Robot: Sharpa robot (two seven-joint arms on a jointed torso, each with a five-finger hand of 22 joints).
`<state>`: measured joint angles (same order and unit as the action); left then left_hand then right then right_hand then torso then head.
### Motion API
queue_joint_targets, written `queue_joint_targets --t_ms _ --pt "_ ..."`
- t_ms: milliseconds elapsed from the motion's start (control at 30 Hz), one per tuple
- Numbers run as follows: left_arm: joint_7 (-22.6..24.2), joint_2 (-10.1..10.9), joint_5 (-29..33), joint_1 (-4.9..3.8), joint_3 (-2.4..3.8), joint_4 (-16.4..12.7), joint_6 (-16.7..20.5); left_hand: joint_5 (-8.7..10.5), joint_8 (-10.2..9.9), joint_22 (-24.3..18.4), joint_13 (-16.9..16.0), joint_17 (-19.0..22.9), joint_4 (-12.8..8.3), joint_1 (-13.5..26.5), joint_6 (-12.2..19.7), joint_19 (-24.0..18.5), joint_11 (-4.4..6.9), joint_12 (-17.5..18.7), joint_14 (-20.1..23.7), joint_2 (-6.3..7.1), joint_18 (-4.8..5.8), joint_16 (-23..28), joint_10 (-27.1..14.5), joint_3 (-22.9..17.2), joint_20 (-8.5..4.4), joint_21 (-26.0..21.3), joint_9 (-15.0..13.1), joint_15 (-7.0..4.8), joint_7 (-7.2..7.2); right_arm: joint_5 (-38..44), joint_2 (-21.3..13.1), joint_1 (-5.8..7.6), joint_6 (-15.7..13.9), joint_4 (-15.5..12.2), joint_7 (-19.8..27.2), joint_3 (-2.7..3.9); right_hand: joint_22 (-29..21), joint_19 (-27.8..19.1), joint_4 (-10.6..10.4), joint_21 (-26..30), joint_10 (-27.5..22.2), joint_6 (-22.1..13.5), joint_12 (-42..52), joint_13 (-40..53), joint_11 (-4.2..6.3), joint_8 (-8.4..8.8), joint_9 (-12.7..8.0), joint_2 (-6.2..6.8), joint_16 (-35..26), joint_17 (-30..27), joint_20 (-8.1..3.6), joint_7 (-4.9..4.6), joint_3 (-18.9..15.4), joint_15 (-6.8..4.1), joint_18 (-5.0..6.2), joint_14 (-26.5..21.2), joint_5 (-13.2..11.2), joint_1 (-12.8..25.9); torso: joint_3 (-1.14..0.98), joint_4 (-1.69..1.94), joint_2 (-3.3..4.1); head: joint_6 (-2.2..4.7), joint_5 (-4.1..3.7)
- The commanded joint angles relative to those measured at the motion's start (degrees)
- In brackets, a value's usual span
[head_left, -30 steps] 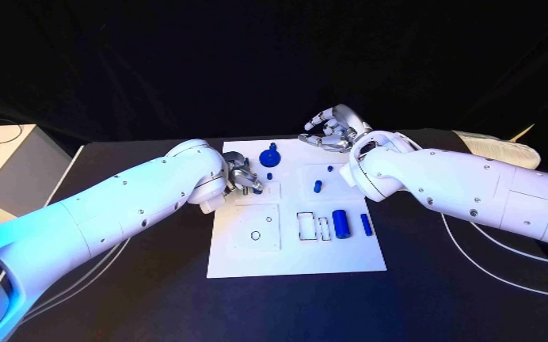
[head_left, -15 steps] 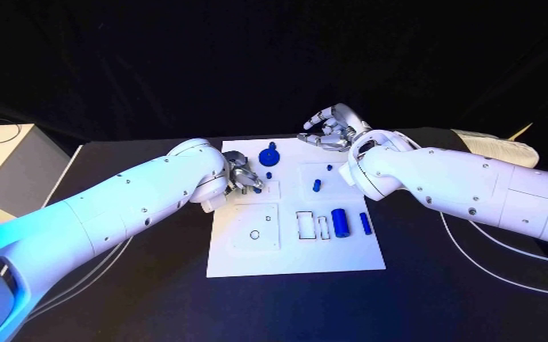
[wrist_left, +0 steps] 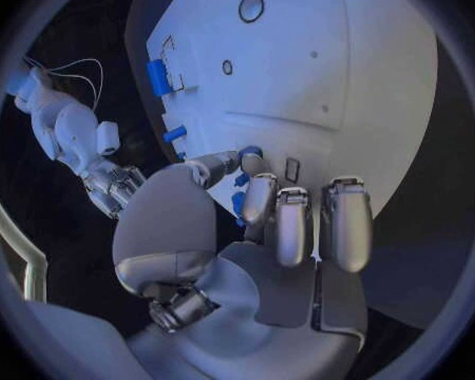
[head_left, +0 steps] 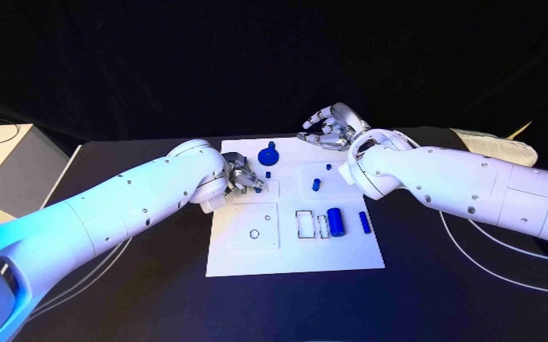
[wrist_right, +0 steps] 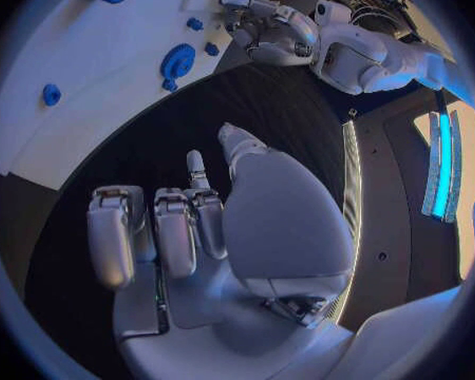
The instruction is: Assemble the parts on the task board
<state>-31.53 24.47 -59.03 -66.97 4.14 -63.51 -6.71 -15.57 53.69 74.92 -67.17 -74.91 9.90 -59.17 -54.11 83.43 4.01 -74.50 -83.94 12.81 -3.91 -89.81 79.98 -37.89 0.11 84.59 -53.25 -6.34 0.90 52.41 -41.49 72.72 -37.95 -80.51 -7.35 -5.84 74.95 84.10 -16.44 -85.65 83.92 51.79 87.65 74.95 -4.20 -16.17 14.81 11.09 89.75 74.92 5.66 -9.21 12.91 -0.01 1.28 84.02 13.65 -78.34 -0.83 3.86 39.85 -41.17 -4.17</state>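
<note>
Black table [head_left: 137,294] all around, with the white task board [head_left: 291,259] laid flat in the middle between the two arms. On the board's near half a fat blue cylinder [head_left: 336,218] is seen lying next to a thinner blue pin [head_left: 364,222], with an outlined rectangular slot [head_left: 305,225] just beside them and a small ring-shaped hole [head_left: 255,235] further toward the left arm's side. Up at the far end a round blue knob-like part [head_left: 268,154] is parked, plus a couple of small blue bits near the middle [head_left: 317,186]. The left hand [head_left: 243,176] is held over the board's left edge; in the left wrist view its fingers [wrist_left: 291,224] are curled downward over the board and a small blue piece [wrist_left: 244,177] shows right at the fingertips, but whether it's actually being pinched can't be told. The right hand [head_left: 332,130] is held past the board's far right corner, over bare table, and in the right wrist view its fingers [wrist_right: 174,228] are loosely curled in with nothing gripped.
</note>
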Motion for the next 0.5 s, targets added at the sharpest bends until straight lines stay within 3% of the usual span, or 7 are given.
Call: queue_joint_targets --t_ms 33,233,500 --pt "-0.69 -0.01 -0.17 0.31 -0.24 0.01 -1.89 0.16 -0.32 1.76 -0.11 -15.09 0.49 0.18 0.25 0.04 0.16 0.27 -6.06 0.99 1.11 -0.19 -0.46 1.31 -0.42 0.20 -0.13 -0.48 -0.09 0.30 -0.05 -0.06 0.67 -0.03 0.51 0.02 10.49 3.58 0.01 0.32 3.07 -0.48 -0.25 12.71 -0.24 -0.38 0.06 0.02 -0.15 14.10 0.28 0.11 -0.14 0.14 0.15 5.73 0.40 0.74 0.02 -0.03 -0.03 0.08 0.03" --pt "-0.71 0.35 -0.39 0.32 -0.26 -0.05 -1.56 0.23 -0.44 1.79 -0.24 -15.09 1.00 0.06 0.20 0.05 0.17 0.23 -6.06 1.02 1.11 -0.19 -0.43 2.33 -0.44 0.19 -0.24 -0.49 -0.09 0.26 -0.14 -0.09 0.61 -0.03 0.58 0.02 10.49 3.58 0.01 0.32 3.07 -0.48 -0.25 12.71 -0.24 -0.38 0.06 0.02 -0.15 14.10 0.28 0.11 -0.14 0.14 0.15 5.73 0.40 0.74 0.04 -0.04 -0.01 0.14 0.03" --pt "-0.48 0.95 -0.53 0.36 -0.22 -0.78 -0.20 0.65 -0.88 1.82 -0.45 -15.09 4.07 -0.53 -0.10 0.06 0.20 0.37 -6.06 1.41 1.11 -0.19 -0.44 8.22 -0.49 0.13 -0.85 -0.54 -0.07 0.24 -0.25 -0.19 0.53 -0.05 0.64 0.02 10.42 3.54 -0.01 0.40 3.03 -0.55 -0.28 12.68 -0.24 -0.39 0.09 0.06 -0.17 14.06 0.27 0.10 -0.20 0.14 0.18 5.72 0.38 0.85 0.11 -0.02 0.06 0.33 -0.06"
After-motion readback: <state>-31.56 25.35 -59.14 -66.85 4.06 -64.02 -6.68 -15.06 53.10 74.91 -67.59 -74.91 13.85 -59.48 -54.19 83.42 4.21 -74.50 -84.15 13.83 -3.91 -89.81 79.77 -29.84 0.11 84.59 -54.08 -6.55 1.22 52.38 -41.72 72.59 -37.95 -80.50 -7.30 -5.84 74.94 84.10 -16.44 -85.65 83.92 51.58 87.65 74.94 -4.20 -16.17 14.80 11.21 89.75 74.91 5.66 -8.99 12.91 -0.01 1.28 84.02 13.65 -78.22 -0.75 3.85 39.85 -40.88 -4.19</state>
